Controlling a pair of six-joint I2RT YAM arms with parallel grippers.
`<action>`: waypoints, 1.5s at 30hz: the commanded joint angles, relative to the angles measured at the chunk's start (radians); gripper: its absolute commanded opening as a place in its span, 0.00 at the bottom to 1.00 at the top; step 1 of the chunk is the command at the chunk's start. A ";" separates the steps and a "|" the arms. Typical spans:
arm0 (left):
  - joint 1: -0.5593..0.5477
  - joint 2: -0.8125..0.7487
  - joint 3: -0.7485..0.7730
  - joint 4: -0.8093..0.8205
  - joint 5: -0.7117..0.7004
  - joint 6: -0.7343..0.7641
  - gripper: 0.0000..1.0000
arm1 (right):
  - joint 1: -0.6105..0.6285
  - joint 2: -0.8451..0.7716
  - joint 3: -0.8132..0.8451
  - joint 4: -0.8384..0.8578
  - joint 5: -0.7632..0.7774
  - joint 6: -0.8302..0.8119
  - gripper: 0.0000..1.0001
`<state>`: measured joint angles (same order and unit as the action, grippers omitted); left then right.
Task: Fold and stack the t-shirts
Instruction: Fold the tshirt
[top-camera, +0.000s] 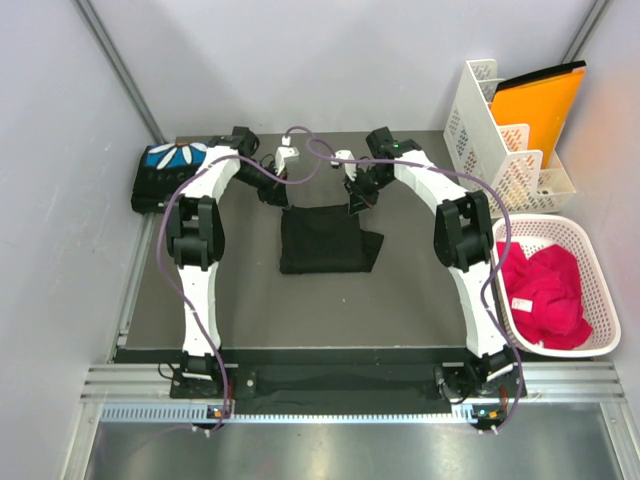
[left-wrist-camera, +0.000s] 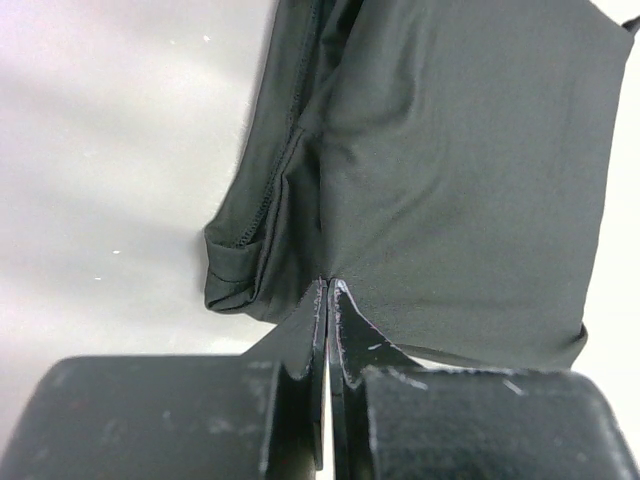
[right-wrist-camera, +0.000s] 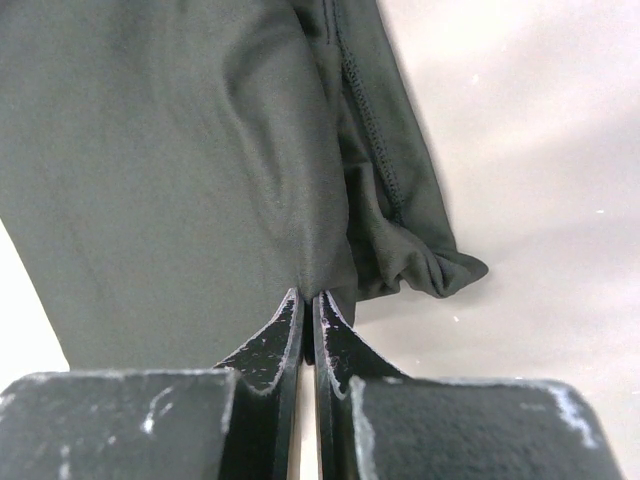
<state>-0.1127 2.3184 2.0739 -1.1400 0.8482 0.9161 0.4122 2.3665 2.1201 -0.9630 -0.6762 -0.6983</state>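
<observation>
Black t-shirt is lying mid-table, slightly toward the far side, as a roughly square dark bundle with no print showing. A sleeve or loose flap is sticking out at its right edge. Both arms are reaching in over its far edge.

Left gripper is sitting at the far-left corner of the shirt. In the left wrist view the gripper is pinching fabric with the jaws pressed together, and the black t-shirt is spreading away from the tips, a stitched hem bunching on the left.

Right gripper is sitting at the far-right corner. In the right wrist view the gripper is likewise clamping cloth, jaws fully together on a fold. The black t-shirt is filling the upper left there, with a hemmed sleeve end curling out on the right.

Folded t-shirt, black with a blue print and white petals facing up, is resting at the far-left corner of the table, well apart from the gripped one and partly behind the left arm.

Purple cables are looping between the two wrists on the far side.

A white mesh basket is standing off the table's right edge, holding red cloth. Beyond it on the far right a white rack is holding an orange folder.
</observation>
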 joint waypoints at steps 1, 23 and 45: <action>0.001 -0.074 0.011 0.055 0.031 -0.013 0.00 | 0.017 -0.067 0.008 0.053 0.004 -0.004 0.00; -0.007 -0.025 -0.055 0.256 -0.167 -0.143 0.00 | 0.019 -0.093 -0.057 0.271 0.141 0.060 0.12; -0.001 -0.321 -0.419 0.711 -0.411 -0.302 0.70 | 0.020 -0.259 -0.308 0.443 0.311 0.052 0.70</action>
<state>-0.1192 2.1033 1.6600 -0.5209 0.4732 0.6365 0.4217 2.2040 1.8210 -0.5926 -0.4011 -0.6323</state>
